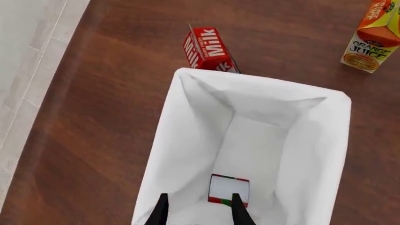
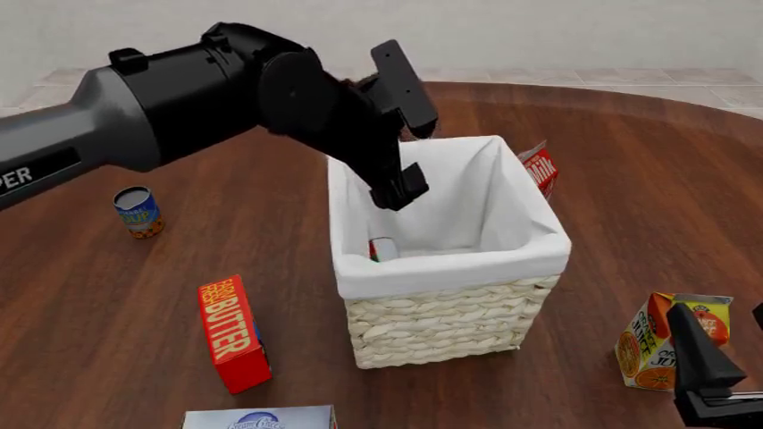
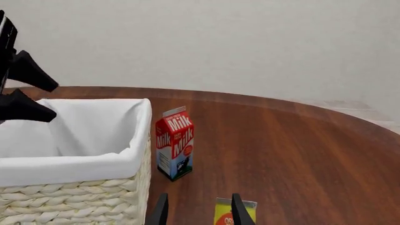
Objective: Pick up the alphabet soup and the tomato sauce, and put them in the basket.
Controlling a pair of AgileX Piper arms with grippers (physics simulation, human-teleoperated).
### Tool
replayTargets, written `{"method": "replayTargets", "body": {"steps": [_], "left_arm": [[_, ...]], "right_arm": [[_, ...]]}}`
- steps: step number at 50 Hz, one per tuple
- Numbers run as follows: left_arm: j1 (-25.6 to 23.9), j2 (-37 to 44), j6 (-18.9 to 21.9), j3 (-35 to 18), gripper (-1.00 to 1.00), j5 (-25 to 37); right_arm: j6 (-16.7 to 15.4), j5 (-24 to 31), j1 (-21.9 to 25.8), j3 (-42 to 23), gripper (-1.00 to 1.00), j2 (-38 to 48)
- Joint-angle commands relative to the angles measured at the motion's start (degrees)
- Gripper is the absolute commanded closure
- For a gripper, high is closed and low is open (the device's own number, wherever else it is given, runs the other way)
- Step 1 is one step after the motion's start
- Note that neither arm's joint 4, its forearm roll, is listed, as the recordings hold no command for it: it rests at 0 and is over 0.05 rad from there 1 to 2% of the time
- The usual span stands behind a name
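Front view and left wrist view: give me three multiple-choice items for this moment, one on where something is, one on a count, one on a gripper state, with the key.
1. Where is the tomato sauce?
A. inside the basket
B. beside the butter box
C. in the left gripper

2. How many soup or sauce cans stand on the table outside the basket?
A. none
B. one
C. two

3. How is the left gripper?
A. shut on a can
B. open and empty
C. out of view

Key: 1 A, the left wrist view shows the red-and-green can on the basket's floor. 2 B, only the alphabet soup stands on the table, left of the basket. 3 B, its fingers are apart above the basket with nothing between them.
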Motion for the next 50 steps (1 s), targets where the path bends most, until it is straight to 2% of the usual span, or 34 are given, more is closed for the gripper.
{"method": "replayTargets", "body": {"steps": [1,12,24,37,43,50], "left_arm": [[0.2,-1.8,0.2,-1.3,-1.00,0.0],[1.9,-3.5,0.2,-2.3,-1.00,-0.6],[2.6,-5.9,-0.6,-0.2,-1.00,-2.5],[5.5,-8.3,-1.5,1.1,-1.00,-6.5],[8.7,-8.6,-2.3,0.7,-1.00,-9.4],[10.8,-9.9,-3.1,2.7,-1.00,-12.6]], "right_arm": [[-0.2,-1.0,0.1,0.0,-1.00,1.0],[-0.2,-2.6,0.1,0.0,-1.00,2.6],[-0.1,-1.9,0.2,0.0,-1.00,1.9],[0.0,0.2,0.3,0.1,-1.00,-0.4],[0.0,0.2,0.3,0.1,-1.00,-0.4],[-0.1,0.2,0.4,0.1,-1.00,-0.4]]}}
